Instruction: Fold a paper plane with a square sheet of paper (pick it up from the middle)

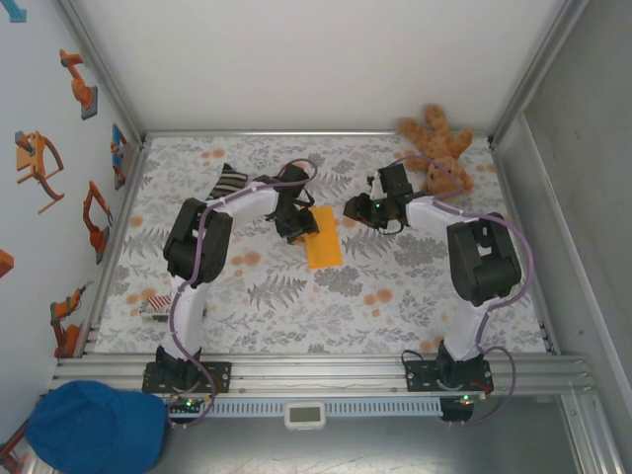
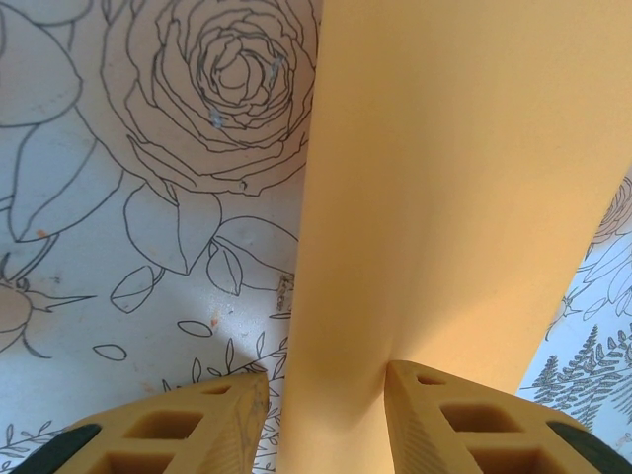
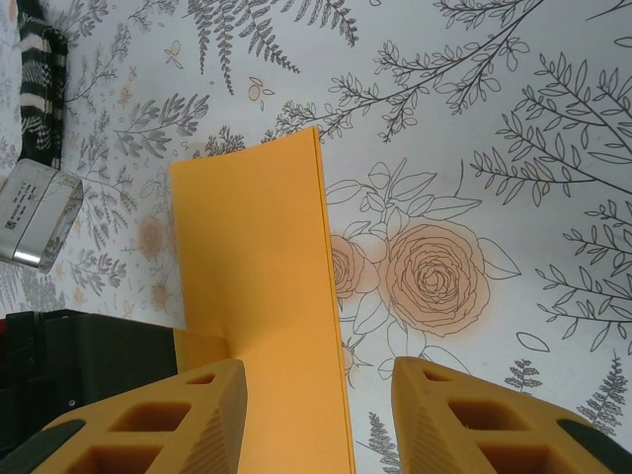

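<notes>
Item: thin orange-yellow folded paper sheet (image 1: 323,239), flat, mid-frame on floral table (image 1: 415,296). Your L gripper (image 2: 321,380): jaws part-open astride the sheet (no pinch). Your R gripper (image 3: 318,370): jaws apart, empty.

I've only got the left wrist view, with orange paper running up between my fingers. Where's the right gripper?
Observer: The right gripper sits close by the far right corner of the paper, with its jaws open.
Operator: What shape is the paper?
Observer: A narrow rectangle, its long edges running near to far.
Operator: Anything close to it?
Observer: No. The striped sock lies off to its far left and the teddy bear off to its far right, both apart from it.
</notes>
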`<action>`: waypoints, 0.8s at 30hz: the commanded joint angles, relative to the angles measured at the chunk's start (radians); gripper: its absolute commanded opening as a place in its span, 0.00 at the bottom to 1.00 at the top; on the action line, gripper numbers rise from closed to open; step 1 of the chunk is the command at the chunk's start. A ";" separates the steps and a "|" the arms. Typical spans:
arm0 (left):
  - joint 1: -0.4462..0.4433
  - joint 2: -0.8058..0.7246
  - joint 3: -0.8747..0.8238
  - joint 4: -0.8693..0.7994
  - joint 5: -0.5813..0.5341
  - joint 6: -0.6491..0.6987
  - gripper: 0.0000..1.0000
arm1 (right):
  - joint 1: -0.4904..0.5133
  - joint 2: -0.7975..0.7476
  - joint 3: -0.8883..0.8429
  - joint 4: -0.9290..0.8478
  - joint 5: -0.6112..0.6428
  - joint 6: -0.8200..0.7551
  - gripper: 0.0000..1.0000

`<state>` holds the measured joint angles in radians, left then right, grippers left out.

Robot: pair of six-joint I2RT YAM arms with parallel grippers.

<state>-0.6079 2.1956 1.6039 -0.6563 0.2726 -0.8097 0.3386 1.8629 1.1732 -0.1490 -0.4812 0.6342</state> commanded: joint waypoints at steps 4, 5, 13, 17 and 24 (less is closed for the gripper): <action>-0.016 0.208 -0.082 -0.091 -0.095 0.007 0.42 | 0.000 0.022 -0.010 0.014 -0.022 -0.007 0.42; -0.016 0.210 -0.080 -0.092 -0.095 0.007 0.42 | -0.001 0.023 -0.011 0.017 -0.030 -0.007 0.42; -0.015 0.208 -0.088 -0.093 -0.101 0.008 0.38 | 0.005 0.045 -0.008 0.052 -0.115 -0.006 0.31; -0.016 0.207 -0.088 -0.092 -0.101 0.017 0.37 | 0.008 0.057 -0.002 0.058 -0.125 -0.004 0.31; -0.016 0.217 -0.081 -0.094 -0.096 0.016 0.41 | 0.022 0.078 0.014 0.057 -0.149 -0.004 0.30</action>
<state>-0.6075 2.2070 1.6215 -0.6758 0.2768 -0.8101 0.3496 1.9179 1.1732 -0.0986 -0.6025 0.6346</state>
